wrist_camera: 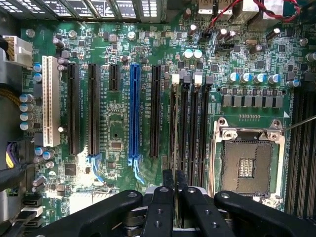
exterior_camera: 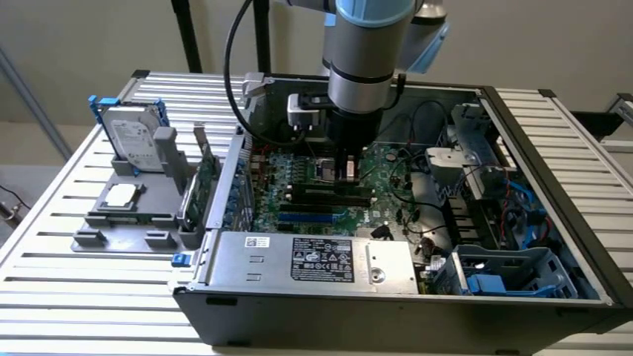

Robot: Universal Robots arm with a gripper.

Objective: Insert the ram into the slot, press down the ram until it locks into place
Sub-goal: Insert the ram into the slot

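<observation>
My gripper [exterior_camera: 348,175] hangs low inside the open computer case, just above the motherboard [exterior_camera: 296,167]. In the wrist view its two black fingers [wrist_camera: 168,185] stand almost together. A thin dark strip between them, seen edge-on, looks like the ram [wrist_camera: 174,183]. The gripper [wrist_camera: 174,173] lines up with the end of the nearest slot [wrist_camera: 174,123], one of several parallel black memory sockets beside the processor socket [wrist_camera: 249,163]. In the exterior view these slots [exterior_camera: 327,194] lie just in front of the fingers. I cannot tell whether the ram touches a slot.
A long blue slot [wrist_camera: 134,113] and black expansion slots [wrist_camera: 74,108] lie beside the memory bank. The power supply [exterior_camera: 307,259] fills the case's front and cables [exterior_camera: 425,215] cross at the exterior view's right. A grey fixture [exterior_camera: 104,222] outside holds a hard drive [exterior_camera: 133,141] and a green card [exterior_camera: 203,185].
</observation>
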